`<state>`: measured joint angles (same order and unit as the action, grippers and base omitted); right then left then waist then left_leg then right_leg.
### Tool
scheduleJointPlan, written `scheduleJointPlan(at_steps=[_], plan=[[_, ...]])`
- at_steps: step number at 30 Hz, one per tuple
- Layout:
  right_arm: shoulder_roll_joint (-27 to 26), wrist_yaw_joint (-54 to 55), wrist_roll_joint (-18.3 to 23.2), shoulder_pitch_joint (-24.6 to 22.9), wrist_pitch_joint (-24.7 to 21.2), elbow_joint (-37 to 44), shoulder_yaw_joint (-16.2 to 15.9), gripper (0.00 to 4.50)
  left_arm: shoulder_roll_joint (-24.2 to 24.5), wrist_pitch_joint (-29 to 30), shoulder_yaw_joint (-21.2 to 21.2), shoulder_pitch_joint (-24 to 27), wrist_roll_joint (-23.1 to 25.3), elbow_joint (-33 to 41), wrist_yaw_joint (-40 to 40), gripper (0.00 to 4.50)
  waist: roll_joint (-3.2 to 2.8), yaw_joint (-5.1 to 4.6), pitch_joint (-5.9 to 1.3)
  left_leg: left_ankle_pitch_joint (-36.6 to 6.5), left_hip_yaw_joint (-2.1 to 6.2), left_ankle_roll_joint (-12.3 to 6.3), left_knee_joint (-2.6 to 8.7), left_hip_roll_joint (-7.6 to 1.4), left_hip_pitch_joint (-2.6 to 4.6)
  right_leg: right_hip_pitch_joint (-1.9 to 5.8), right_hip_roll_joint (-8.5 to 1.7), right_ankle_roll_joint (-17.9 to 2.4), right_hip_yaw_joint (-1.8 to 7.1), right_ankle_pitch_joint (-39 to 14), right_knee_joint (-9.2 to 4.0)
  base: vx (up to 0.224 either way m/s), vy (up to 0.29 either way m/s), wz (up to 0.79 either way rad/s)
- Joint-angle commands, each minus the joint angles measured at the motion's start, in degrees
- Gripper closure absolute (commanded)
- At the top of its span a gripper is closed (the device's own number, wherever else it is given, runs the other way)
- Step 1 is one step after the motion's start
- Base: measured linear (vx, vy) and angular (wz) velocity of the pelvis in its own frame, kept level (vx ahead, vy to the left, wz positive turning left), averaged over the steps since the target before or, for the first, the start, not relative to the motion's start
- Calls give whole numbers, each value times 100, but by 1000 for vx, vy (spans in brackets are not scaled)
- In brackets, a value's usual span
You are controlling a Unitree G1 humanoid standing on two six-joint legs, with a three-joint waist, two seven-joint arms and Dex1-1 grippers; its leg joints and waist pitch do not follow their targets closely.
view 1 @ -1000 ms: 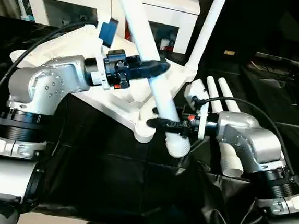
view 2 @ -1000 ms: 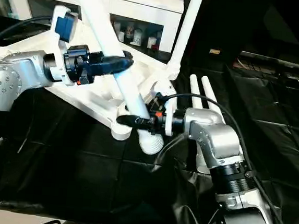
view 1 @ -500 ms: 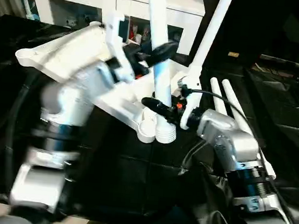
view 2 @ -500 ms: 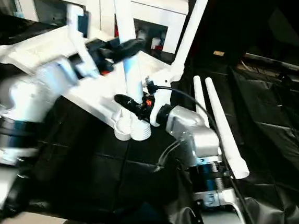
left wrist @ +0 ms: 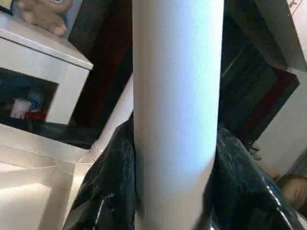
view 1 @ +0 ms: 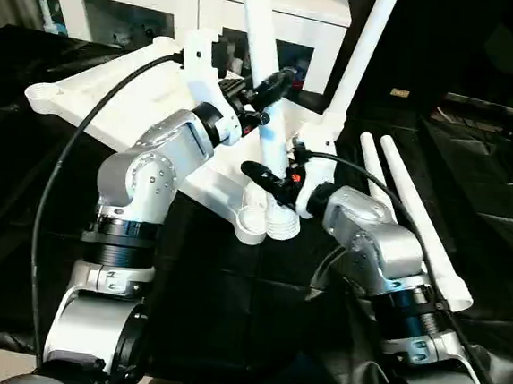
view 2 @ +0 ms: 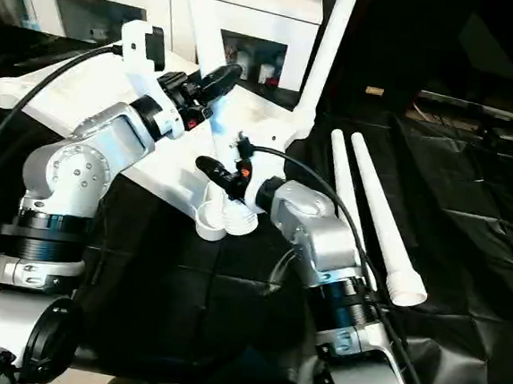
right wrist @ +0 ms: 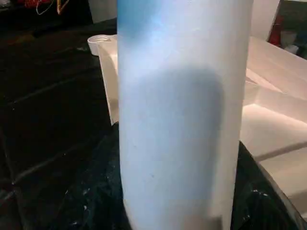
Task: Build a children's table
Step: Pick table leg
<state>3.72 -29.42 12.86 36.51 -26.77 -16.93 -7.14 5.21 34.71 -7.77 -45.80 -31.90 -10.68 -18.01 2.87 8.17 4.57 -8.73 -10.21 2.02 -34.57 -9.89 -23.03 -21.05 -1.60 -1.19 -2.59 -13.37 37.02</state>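
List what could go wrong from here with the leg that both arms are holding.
1. The held leg has its ribbed end beside the near corner socket, not in it; pushing down now could jam it against the rim.
2. The tabletop lies tilted on the black cloth and could slide under a push.
3. The left tool and right tool grip a smooth tube, which might slip.

Bright even light; wrist views blurred close-up

One white tabletop (view 1: 111, 107). Four white legs: two upright (view 1: 258, 21) (view 1: 370, 40), two lying loose (view 2: 345, 191) (view 2: 381, 221). Two grippers (view 1: 270, 87) (view 1: 256, 176).
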Motion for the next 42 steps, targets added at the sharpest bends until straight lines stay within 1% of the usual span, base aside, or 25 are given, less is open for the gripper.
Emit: scheduleJointPlan(at_steps=[1, 3, 4, 5, 6, 7, 8, 10, 11, 12, 13, 15, 16, 18, 20, 23, 24, 25, 27, 28, 30, 34, 36, 39, 42], plan=[[56, 2, -61, 164, 139, 43, 50, 266, 90, -59, 85, 53, 230, 83, 130, 276, -29, -27, -483, -753, 165, 262, 402, -399, 218, 176, -720, -820, 311, -186, -416, 0, 0, 0], [64, -150, 20, 157, 183, 61, 53, 266, 128, -96, 153, 63, 259, 118, 32, 277, -28, -20, -481, -786, 161, 265, 400, -394, 215, 176, -728, -793, 317, -223, -424, 0, 0, 0], [79, -319, 137, 140, 179, 111, 71, 210, 166, -118, 200, 61, 266, 152, -75, 277, -35, -16, -478, -795, 162, 269, 403, -394, 218, 172, -724, -782, 316, -246, -429, 0, 0, 0], [147, -619, 351, 119, 13, 218, 84, 196, 223, -131, 221, 37, 267, 195, -165, 277, -47, -14, -480, -796, 165, 268, 403, -393, 216, 176, -724, -782, 316, -237, -428, 0, 0, 0], [192, -756, 436, 112, -93, 268, 77, 196, 248, -136, 220, 23, 270, 207, -185, 277, -34, -12, -479, -840, 167, 236, 403, -392, 210, 190, -715, -742, 318, -239, -437, 0, 0, 0], [238, -825, 475, 115, -162, 301, 80, 190, 282, -119, 228, 7, 256, 225, -246, 277, -41, -11, -483, -804, 178, 234, 409, -402, 212, 186, -712, -698, 314, -200, -420, 0, 0, 0], [368, -1002, 527, 126, -284, 377, 55, 180, 367, -93, 263, -27, 244, 261, -384, 277, -67, -13, -484, -792, 176, 230, 405, -396, 216, 180, -713, -707, 316, -171, -422, 0, 0, 0], [638, -1337, 607, 157, -437, 512, 21, 162, 503, -26, 319, -85, 177, 308, -673, 278, -59, 6, -492, -719, 174, 224, 393, -392, 223, 193, -702, -735, 308, -56, -418, 0, 0, 0], [700, -1422, 636, 165, -487, 545, 23, 159, 531, -9, 328, -97, 158, 320, -741, 278, -63, 8, -491, -723, 171, 229, 393, -396, 222, 185, -698, -741, 311, -33, -408, 0, 0, 0], [902, -1704, 746, 186, -641, 632, 27, 158, 596, -47, 365, -137, 170, 318, -880, 278, -106, 8, -490, -750, 179, 255, 395, -393, 218, 181, -706, -780, 307, -43, -401, 0, 0, 0], [1089, -1943, 821, 213, -752, 674, 39, 158, 659, -114, 406, -174, 191, 301, -1021, 278, -85, 13, -493, -805, 171, 243, 385, -394, 229, 195, -703, -787, 313, -65, -424, 0, 0, 0], [1193, -2065, 863, 235, -837, 667, 52, 158, 692, -152, 423, -188, 189, 290, -1096, 278, -79, 18, -492, -766, 171, 241, 386, -395, 215, 195, -703, -837, 308, -33, -408, 0, 0, 0], [1380, -2274, 871, 288, -920, 596, 22, 158, 736, -109, 388, -225, 83, 290, -1210, 278, -40, 3, -493, -741, 165, 208, 378, -391, 216, 207, -710, -890, 307, -7, -408, 0, 0, 0], [1521, -2417, 839, 338, -986, 537, -34, 158, 775, -1, 347, -258, -71, 353, -1358, 278, -45, 21, -492, -696, 151, 182, 360, -380, 211, 204, -715, -946, 307, -50, -416, 0, 0, 0], [1617, -2535, 810, 389, -1003, 484, -87, 158, 852, 95, 355, -293, -191, 453, -1584, 278, -40, 6, -496, -633, 156, 160, 354, -381, 198, 210, -716, -1012, 301, 0, -395, 0, 0, 0], [1693, -2605, 767, 453, -1038, 393, -165, 158, 895, 187, 303, -342, -337, 562, -1730, 278, -41, -7, -498, -624, 149, 133, 344, -377, 204, 207, -708, -1092, 294, -34, -395, 0, 0, 0], [1700, -2602, 757, 468, -1062, 362, -181, 158, 896, 242, 285, -357, -391, 606, -1756, 278, -14, -18, -492, -606, 144, 115, 343, -377, 200, 208, -701, -1112, 297, -27, -396, 0, 0, 0], [1700, -2588, 756, 478, -1085, 344, -183, 158, 913, 271, 308, -362, -411, 651, -1811, 278, -21, -13, -493, -604, 145, 103, 339, -382, 203, 205, -712, -1133, 297, -46, -395, 0, 0, 0], [1696, -2576, 769, 482, -1116, 341, -181, 158, 916, 309, 313, -363, -450, 700, -1842, 278, -8, -12, -488, -597, 141, 87, 342, -382, 200, 202, -708, -1132, 298, -69, -403, 0, 0, 0], [1687, -2590, 803, 479, -1145, 348, -172, 158, 915, 335, 320, -361, -475, 742, -1858, 278, 22, -14, -489, -586, 135, 71, 340, -379, 199, 209, -705, -1099, 299, -109, -406, 0, 0, 0], [1629, -2672, 902, 467, -1246, 369, -150, 158, 923, 395, 355, -329, -558, 852, -1961, 278, 11, -1, -488, -570, 136, 54, 340, -384, 206, 197, -710, -1089, 298, -163, -405, 0, 0, 0], [1530, -2715, 897, 449, -1271, 341, -238, 158, 974, 464, 436, -257, -614, 979, -2093, 278, -1, -21, -470, -752, 140, 141, 363, -393, 216, 171, -705, -1066, 291, -408, -424, 0, 0, 0], [1516, -2729, 910, 448, -1286, 344, -258, 158, 958, 516, 415, -262, -688, 1003, -2122, 278, -11, -14, -470, -815, 130, 179, 358, -389, 224, 168, -708, -1035, 303, -478, -436, 0, 0, 0], [1494, -2750, 916, 432, -1277, 348, -287, 158, 937, 596, 418, -284, -762, 1030, -2206, 278, -19, -21, -472, -844, 139, 222, 369, -392, 225, 169, -702, -985, 300, -493, -435, 0, 0, 0], [1484, -2745, 925, 400, -1275, 375, -299, 158, 949, 598, 480, -266, -741, 1041, -2241, 278, -14, -15, -481, -769, 138, 205, 363, -384, 212, 182, -711, -971, 303, -415, -431, 0, 0, 0]])
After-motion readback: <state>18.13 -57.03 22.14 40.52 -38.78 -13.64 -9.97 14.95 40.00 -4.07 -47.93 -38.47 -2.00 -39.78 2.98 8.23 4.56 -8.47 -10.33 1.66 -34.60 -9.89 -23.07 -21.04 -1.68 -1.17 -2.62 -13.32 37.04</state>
